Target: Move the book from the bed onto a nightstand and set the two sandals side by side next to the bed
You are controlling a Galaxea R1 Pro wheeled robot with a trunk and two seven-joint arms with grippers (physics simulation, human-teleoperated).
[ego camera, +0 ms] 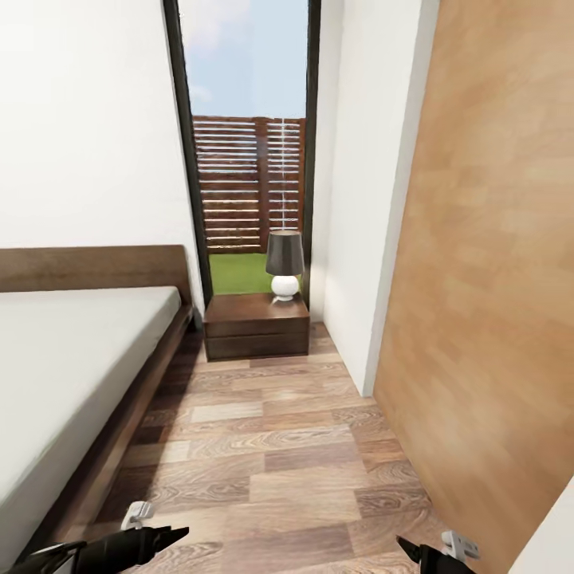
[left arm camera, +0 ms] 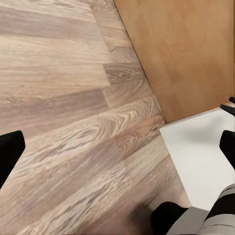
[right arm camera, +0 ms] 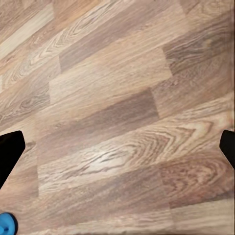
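The bed (ego camera: 72, 359) runs along the left, its mattress bare where it shows, no book on that part. The left gripper (left arm camera: 117, 147) hangs low beside the bed frame, fingers spread wide over bare floor (ego camera: 271, 462), empty. Ahead stands 1 nightstand (ego camera: 257, 323) with a lamp (ego camera: 285, 267) on top, set before the tall window (ego camera: 247, 159). On the right rises a wood panel (ego camera: 494, 279). The right gripper (right arm camera: 117, 147) is likewise spread wide and empty. A bit of blue, probably 1 sandal (right arm camera: 7, 224), sits at the edge of the right wrist view just beyond 1 fingertip, so the right arm is likely nearer; its long axis cannot be told.
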